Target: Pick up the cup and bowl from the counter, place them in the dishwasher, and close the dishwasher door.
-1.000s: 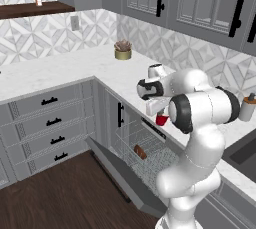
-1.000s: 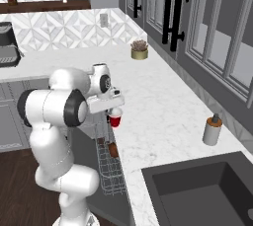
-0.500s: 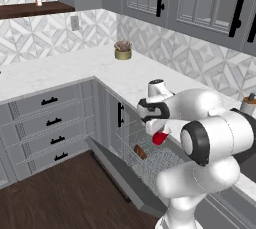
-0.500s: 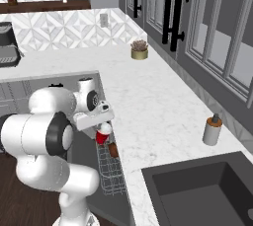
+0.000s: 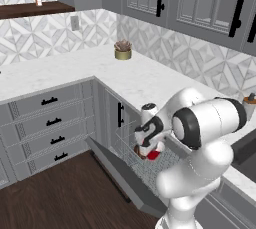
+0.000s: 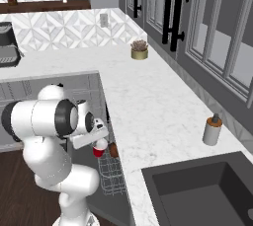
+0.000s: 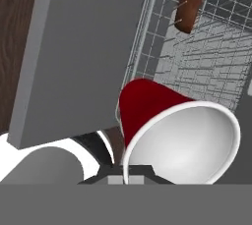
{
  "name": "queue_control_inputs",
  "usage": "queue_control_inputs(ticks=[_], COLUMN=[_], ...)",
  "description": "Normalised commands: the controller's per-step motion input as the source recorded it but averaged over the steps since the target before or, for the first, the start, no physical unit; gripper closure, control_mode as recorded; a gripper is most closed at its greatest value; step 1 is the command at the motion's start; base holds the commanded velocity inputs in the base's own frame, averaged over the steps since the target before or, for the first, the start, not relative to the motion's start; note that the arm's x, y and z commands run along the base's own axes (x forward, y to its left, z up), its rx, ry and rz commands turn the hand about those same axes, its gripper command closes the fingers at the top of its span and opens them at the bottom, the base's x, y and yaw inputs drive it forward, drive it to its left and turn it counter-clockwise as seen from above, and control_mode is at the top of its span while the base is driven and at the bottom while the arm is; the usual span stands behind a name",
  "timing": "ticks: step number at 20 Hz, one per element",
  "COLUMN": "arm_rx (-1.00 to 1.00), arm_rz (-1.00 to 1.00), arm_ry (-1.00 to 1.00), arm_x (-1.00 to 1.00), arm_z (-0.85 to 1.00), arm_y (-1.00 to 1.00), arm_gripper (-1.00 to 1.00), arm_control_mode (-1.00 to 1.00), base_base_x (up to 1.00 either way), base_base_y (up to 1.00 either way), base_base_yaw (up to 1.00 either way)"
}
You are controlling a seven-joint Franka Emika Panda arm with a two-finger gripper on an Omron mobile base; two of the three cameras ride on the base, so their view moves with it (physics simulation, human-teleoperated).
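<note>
I count one cup [image 7: 162, 121], and my gripper [image 5: 148, 145] has it: the jaws are pinched down narrow on its rim, which runs right along the bottom centre of the hand view, with the pale inside facing the camera and the red wall tapering away toward the middle of the frame. In the left base view the cup [image 5: 154, 154] shows as a red patch just right of centre, low inside the dishwasher [image 5: 150, 165], over the one wire rack [image 5: 167, 165]; in the right base view it [image 6: 99, 148] sits lower left of centre, under the hand. There is one bowl [image 7: 189, 7] too, dark brown, already in the rack [image 7: 206, 57] at the upper right of the hand view, standing on edge against the wires and well apart from the cup. From the right base view the bowl [image 6: 113, 149] is just beside the cup, to its right. The single dishwasher door [image 5: 122, 175] hangs open, a grey slab slanting down toward the lower middle of the left base view, and it fills the upper left of the hand view [image 7: 83, 47]. On the worktop [image 6: 148, 101] I count one potted plant [image 6: 140, 51] near the top centre of the right base view and one soap dispenser [image 6: 213, 130] at the right edge, both far from the arm.
</note>
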Motion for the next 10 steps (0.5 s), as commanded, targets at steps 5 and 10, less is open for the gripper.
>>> queue_control_inputs(ticks=[5, 10], arm_rx=[-0.09, -0.1], arm_rz=[0.0, -0.03], arm_ry=[0.0, 0.0], arm_x=[0.45, 0.69], arm_z=[-0.94, -0.53], arm_y=[0.07, -0.1], arm_gripper=[1.0, 1.0], arm_control_mode=[-1.0, -1.0], base_base_x=[0.0, 0.0], base_base_y=[0.0, 0.0], base_base_yaw=[0.0, 0.0])
